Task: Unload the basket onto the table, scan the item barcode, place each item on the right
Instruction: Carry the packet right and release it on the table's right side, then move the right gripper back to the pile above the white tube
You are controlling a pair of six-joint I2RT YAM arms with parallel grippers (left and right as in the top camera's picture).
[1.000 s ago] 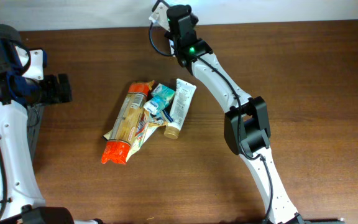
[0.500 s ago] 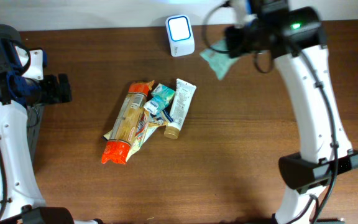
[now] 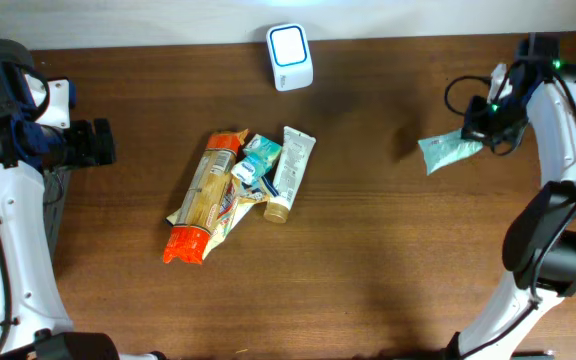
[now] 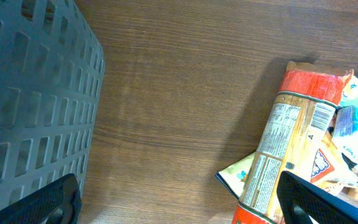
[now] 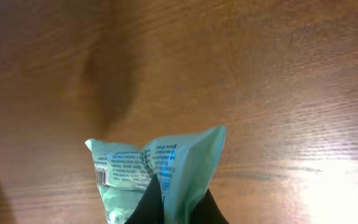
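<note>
Overhead, the brown wooden worktop [image 3: 388, 260] carries one heap of goods near its middle and a small white scanner [image 3: 290, 56] at the far edge. A grey slotted basket [image 4: 30, 93] fills the left of the left wrist view.

The heap holds a long pasta bag [image 3: 206, 200], a white tube [image 3: 290, 170] and some smaller packets, lying overlapped and ungripped. By the look of it, these are items not yet scanned.

The task's thing in hand is a pale green pouch [image 3: 446, 150]. It hangs above the right side of the worktop, well apart from the scanner and from the heap. The right claw [image 3: 480, 138] is clamped on one end of it, fingers pinched tight. The left claw [image 3: 100, 142] stands wide apart at the left edge, holding nothing.

On the pouch's printed label a small barcode [image 5: 101, 176] faces the right wrist camera. So the pickup is done. The pouch is not at the scanner, and whether it has been read I cannot tell.
</note>
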